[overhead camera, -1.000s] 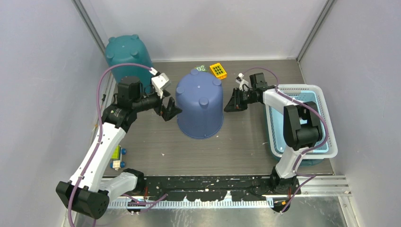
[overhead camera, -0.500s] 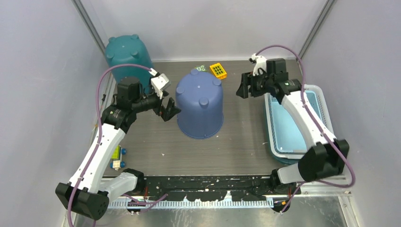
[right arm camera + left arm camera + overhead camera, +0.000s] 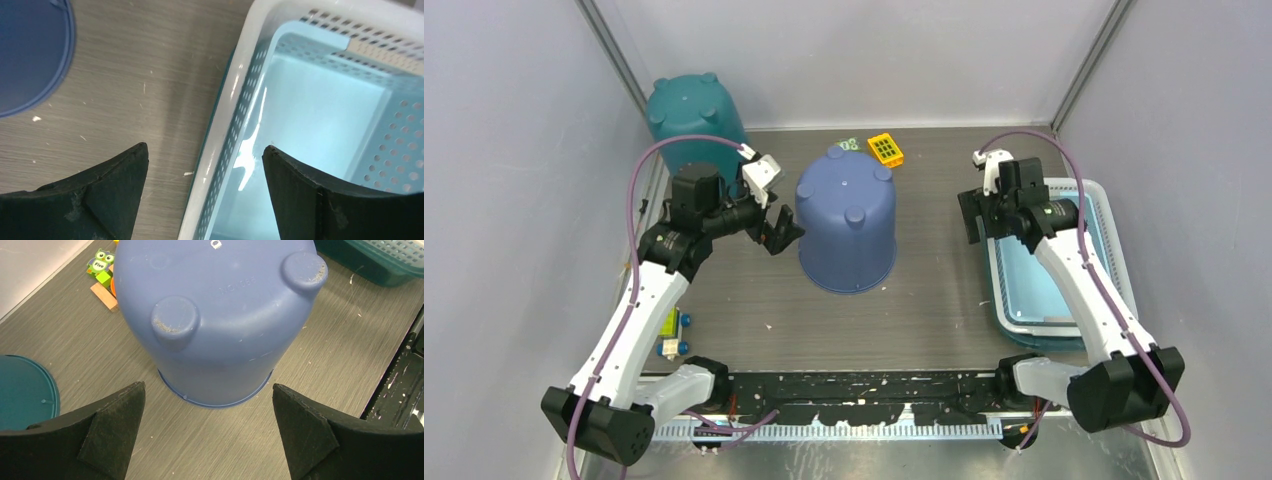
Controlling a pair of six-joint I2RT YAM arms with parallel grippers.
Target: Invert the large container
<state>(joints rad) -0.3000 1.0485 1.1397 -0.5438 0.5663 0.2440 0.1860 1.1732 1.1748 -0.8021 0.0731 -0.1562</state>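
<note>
Container: the large blue container (image 3: 846, 232) stands mouth down in the middle of the tabletop (image 3: 924, 300), feet up; the task looks done.
Left pincer: the left pincer (image 3: 776, 232) is wide open and empty, just beside the container's left wall.
Right pincer: the right pincer (image 3: 972, 215) is open and empty, well apart from the container, above the rim of the basket (image 3: 235, 100).
Risk 1: a sideways move of the left arm can push the container, slide it or tip it over.
Risk 2: if the right arm goes down, it can hit the basket rim.
</note>
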